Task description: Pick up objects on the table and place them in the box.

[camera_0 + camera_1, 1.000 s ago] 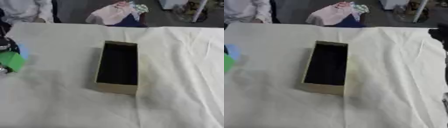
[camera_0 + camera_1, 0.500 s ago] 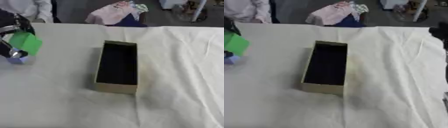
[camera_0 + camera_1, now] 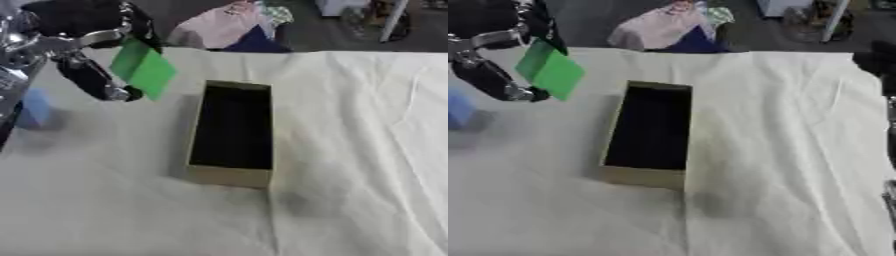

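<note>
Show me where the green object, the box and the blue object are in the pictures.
green object [image 3: 144, 70], left eye view, middle of its flat face
box [image 3: 230, 176], left eye view, near outer wall
blue object [image 3: 35, 108], left eye view, its visible side

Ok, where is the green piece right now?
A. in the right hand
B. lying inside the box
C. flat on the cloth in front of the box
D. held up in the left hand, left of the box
D: the left hand pinches the green piece in the air, left of the box, whose dark inside looks empty.
</note>
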